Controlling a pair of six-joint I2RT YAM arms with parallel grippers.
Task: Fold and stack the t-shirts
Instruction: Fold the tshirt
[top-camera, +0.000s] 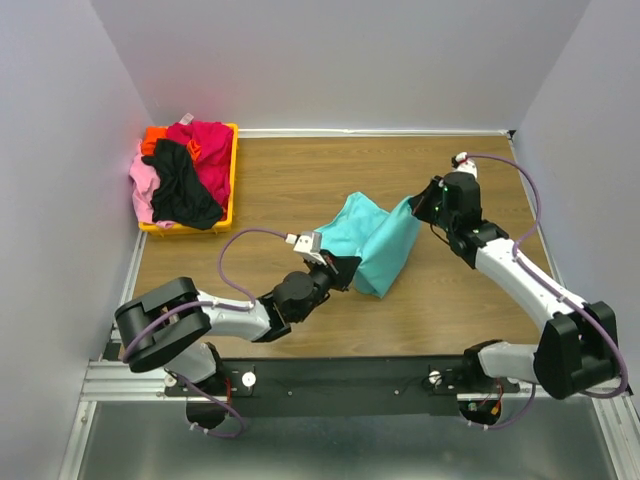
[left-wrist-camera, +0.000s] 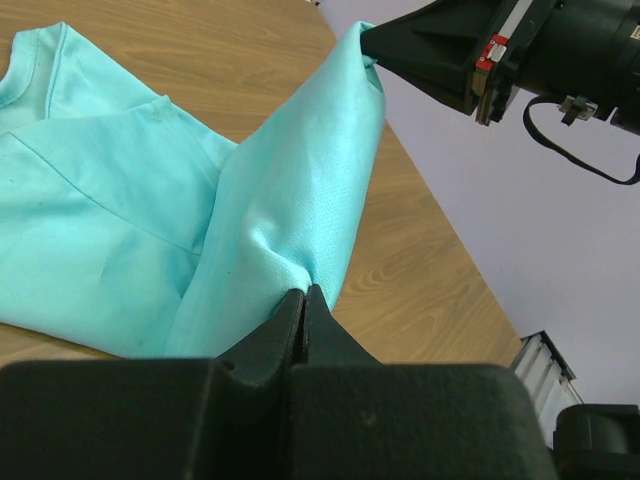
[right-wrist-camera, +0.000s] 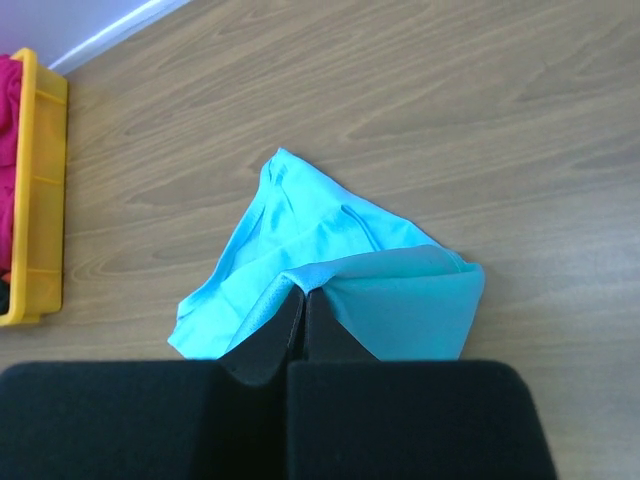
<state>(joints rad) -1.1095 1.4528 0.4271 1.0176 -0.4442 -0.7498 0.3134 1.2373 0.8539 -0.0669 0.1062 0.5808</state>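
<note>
The turquoise t-shirt hangs between both grippers above the table's middle, its far part resting on the wood. My left gripper is shut on its near lower edge; the pinched cloth shows in the left wrist view. My right gripper is shut on its upper right corner, and the shirt drapes below it in the right wrist view. The magenta-red shirt, the black shirt, the pink shirt and the orange shirt lie piled in the bin.
A yellow-orange plastic bin stands at the table's back left corner, its rim also in the right wrist view. Grey walls close in the left, back and right. The right gripper's body shows in the left wrist view.
</note>
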